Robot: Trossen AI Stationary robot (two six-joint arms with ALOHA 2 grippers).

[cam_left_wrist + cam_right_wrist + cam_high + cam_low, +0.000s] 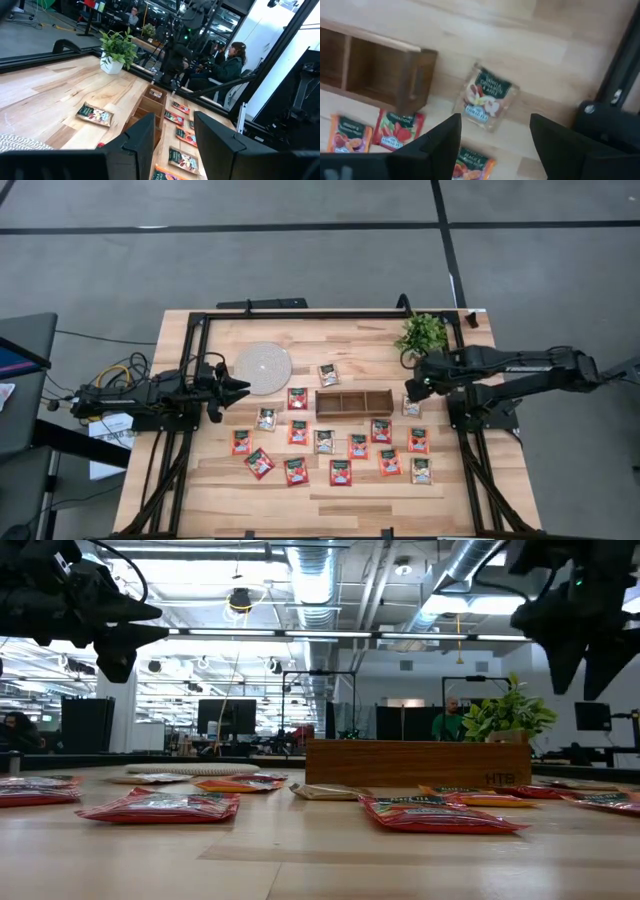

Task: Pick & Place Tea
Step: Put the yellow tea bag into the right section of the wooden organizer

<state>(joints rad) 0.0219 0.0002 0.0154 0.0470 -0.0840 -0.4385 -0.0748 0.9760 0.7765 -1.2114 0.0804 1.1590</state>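
Right gripper hangs partly open and empty at the right end of the brown three-compartment wooden tray, arm stretched in from the right edge of the light wooden table, fingers aimed toward the tray. Its own wrist view puts a pale beige tea sachet right between the two dark fingers, lying flat on the wood just beside the tray's end wall, apart from it, tilted so its corners point diagonally; being square it has no real long axis. From above that same sachet is half tucked under the claw. Left gripper waits raised at the left side, next to the round white disc, jaws partly apart, nothing in them. Rest of the tea sachets sit scattered flat in front of the tray, with one more behind it by the disc, all at slightly different angles. Left wrist view catches something the overhead doesn't: people seated in the room beyond. Low view shows both claws clearly lifted off the tabletop, and the small green potted plant behind the tray.
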